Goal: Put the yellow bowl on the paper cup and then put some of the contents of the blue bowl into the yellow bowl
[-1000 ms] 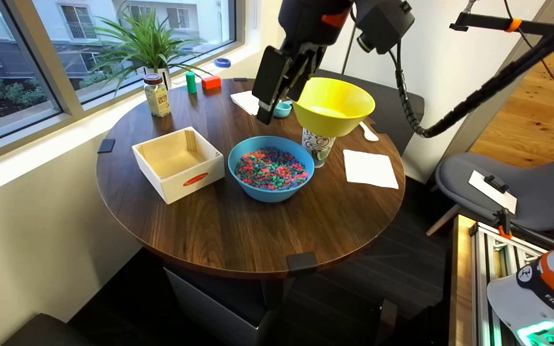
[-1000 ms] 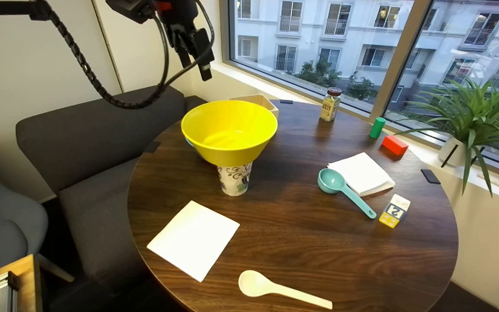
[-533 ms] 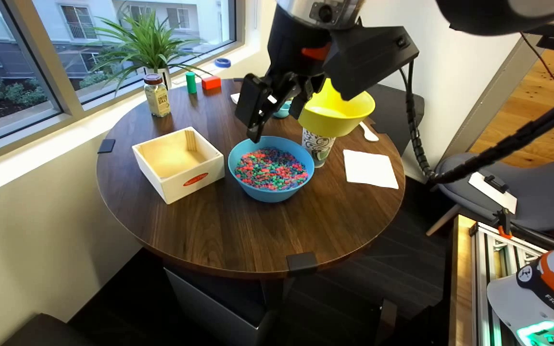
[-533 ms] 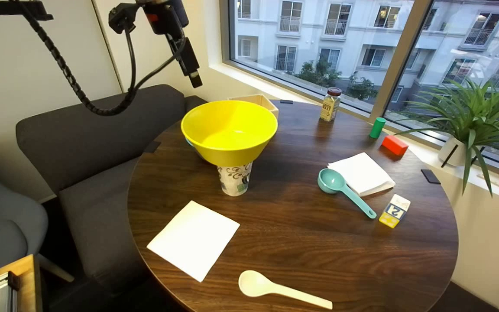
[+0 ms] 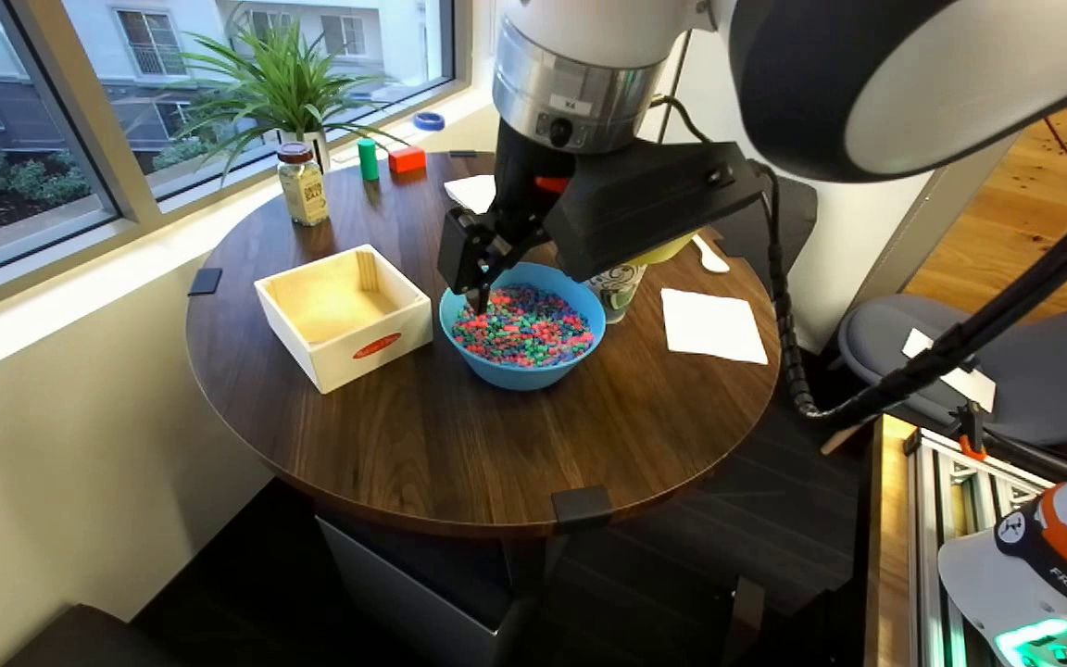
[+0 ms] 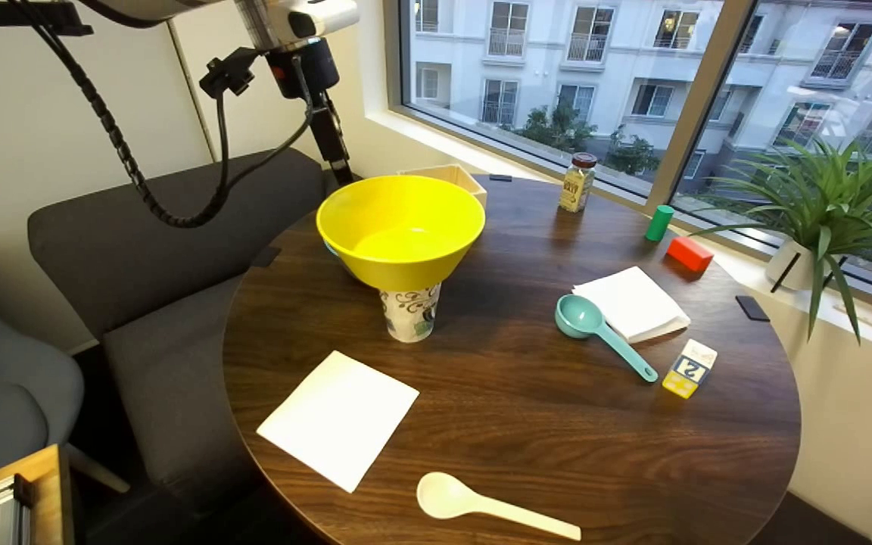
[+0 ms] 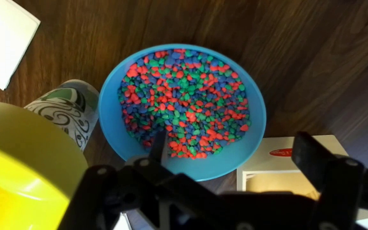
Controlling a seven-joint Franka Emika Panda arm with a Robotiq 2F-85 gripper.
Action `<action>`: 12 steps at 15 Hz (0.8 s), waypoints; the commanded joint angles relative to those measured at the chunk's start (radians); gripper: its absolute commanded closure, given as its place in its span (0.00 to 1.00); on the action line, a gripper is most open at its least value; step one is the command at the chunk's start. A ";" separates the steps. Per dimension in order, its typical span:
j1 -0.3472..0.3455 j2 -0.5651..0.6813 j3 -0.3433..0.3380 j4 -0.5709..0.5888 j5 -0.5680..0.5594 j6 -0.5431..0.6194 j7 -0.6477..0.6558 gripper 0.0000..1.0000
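The yellow bowl sits upright on the white patterned paper cup. In the wrist view the yellow bowl is at the lower left, with the cup under it. The blue bowl stands beside the cup and holds the tiny red, green and blue pieces. My gripper is open and empty, low at the blue bowl's tray side. In the wrist view one finger overlaps the blue bowl's near edge and pieces; the other is over the tray. Contact cannot be told.
The wooden tray stands close beside the blue bowl. A white napkin, a pale spoon, a teal scoop and a number block lie on the table. A jar stands by the window.
My gripper has come down and over to the blue bowl. In an exterior view the arm now hides most of the yellow bowl. The bowls and cup have not moved.
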 commanded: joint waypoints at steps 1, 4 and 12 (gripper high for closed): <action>0.028 0.027 -0.018 -0.004 -0.050 -0.014 0.094 0.00; 0.034 0.046 -0.027 -0.013 -0.067 -0.009 0.129 0.00; 0.047 0.091 -0.046 -0.031 -0.070 0.009 0.157 0.00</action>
